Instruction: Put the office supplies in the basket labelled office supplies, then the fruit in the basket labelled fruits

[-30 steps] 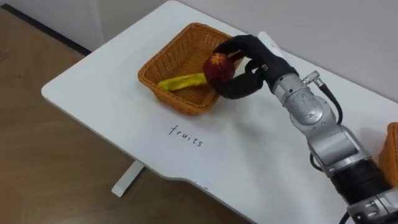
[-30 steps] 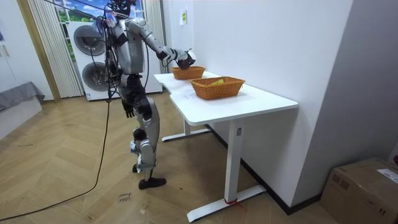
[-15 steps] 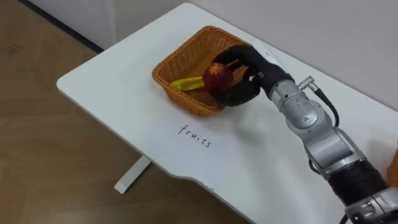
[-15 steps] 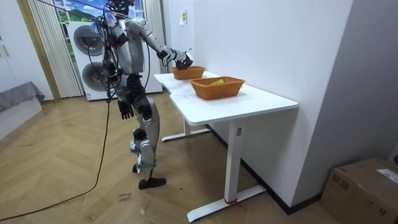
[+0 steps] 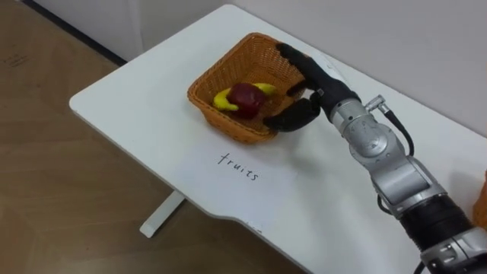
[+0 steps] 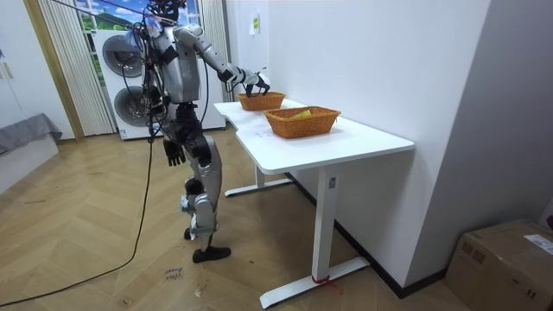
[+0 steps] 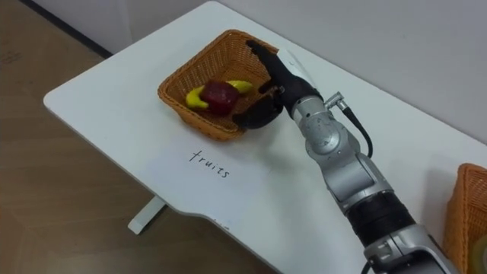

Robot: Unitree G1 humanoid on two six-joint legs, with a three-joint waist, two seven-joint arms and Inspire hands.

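The robot is standing at the long side of the bench, its left hand hanging idle beside its hip (too small in the room view to say how it is set). At the right edge of the right eye view a second basket is sitting on the bench, and in the room view something yellow is lying in it; what it is I cannot tell. Further in, a handwritten word is marking the spot in front of the fruit basket. Inside that basket an apple is lying on top of a banana, both resting free of any grip. The right hand is hovering over the basket's right rim with its fingers spread and straight and the thumb held apart below them, clasping nothing.

By my reading, the fruit part is looking well advanced: two pieces are sitting where they belong. How much is left is harder to judge, since the office supplies are not identifiable here. The next pick is probably waiting elsewhere along the bench.
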